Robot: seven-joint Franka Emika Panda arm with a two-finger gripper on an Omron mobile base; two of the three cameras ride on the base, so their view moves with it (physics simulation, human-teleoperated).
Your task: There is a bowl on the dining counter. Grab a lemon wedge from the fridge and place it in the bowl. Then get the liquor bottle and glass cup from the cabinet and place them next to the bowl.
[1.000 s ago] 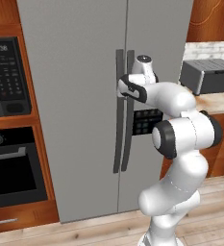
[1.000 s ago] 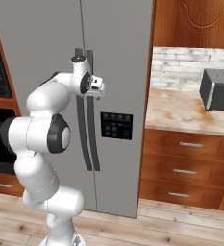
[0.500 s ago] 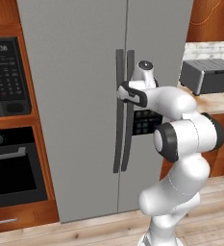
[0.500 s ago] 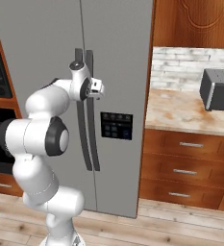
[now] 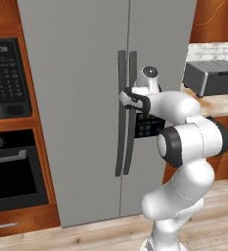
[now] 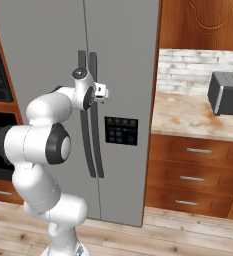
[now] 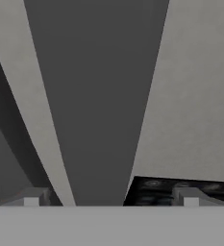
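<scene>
The grey fridge (image 5: pixel 81 59) has both doors shut, so the lemon wedge is hidden. Its two dark vertical handles (image 5: pixel 120 147) run side by side down the middle. My gripper (image 5: pixel 125 99) is pressed up to these handles at about chest height, jaws open. In the hand view a broad dark handle (image 7: pixel 104 96) stands between the two fingertips (image 7: pixel 31 197) of my gripper (image 7: pixel 109 197), which is not closed on it. From the right base view my hand (image 6: pixel 88 94) sits against the handles (image 6: pixel 94 150). A wooden cabinet (image 6: pixel 203 22) above the counter is shut.
The fridge's dark control panel (image 6: pixel 120 131) is just right of the handles. A toaster (image 5: pixel 213 77) stands on the stone counter (image 6: pixel 188 117) over wooden drawers (image 6: pixel 193 175). A microwave (image 5: pixel 5 78) and an oven (image 5: pixel 12 171) are built in to the left.
My hand has dropped a little along the fridge handles and moved in closer to them. The jaws have stayed open and the doors have stayed shut.
</scene>
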